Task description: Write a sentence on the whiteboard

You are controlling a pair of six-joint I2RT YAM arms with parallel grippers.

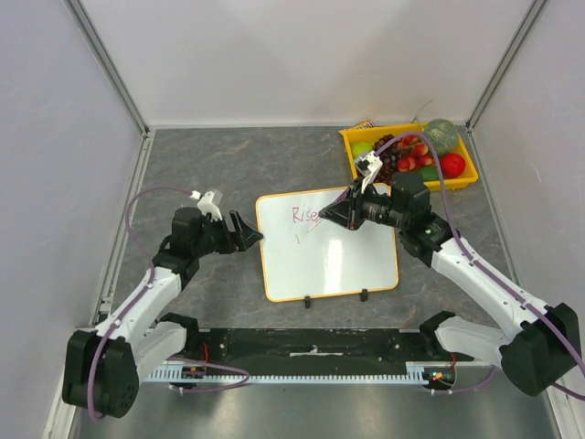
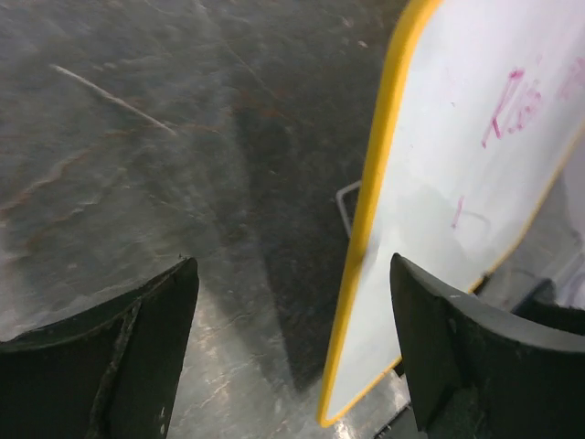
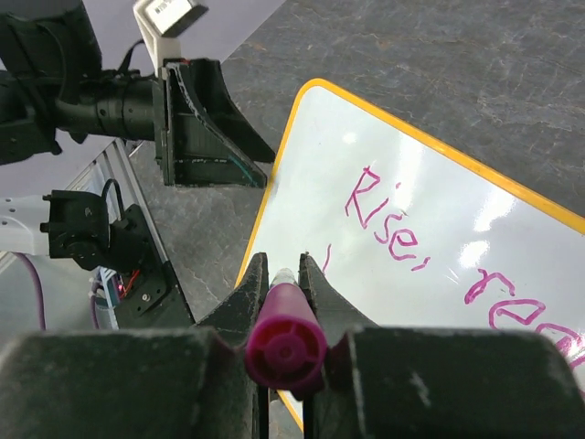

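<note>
Right gripper (image 1: 330, 216) clamps marker (image 3: 285, 337) over whiteboard (image 1: 334, 261); left gripper (image 1: 248, 230) gaping beside its left edge; I see fruit tray (image 1: 348, 146) upper right.

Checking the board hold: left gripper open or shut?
Open. The left gripper has its fingers wide apart, with the whiteboard rim showing between them, unclamped.

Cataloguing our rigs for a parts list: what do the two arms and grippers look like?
The left arm and right arm have white links and black joints, each trailed by a purple cable. The left gripper and right gripper have black wedge-shaped fingers, with a small white block above.
</note>
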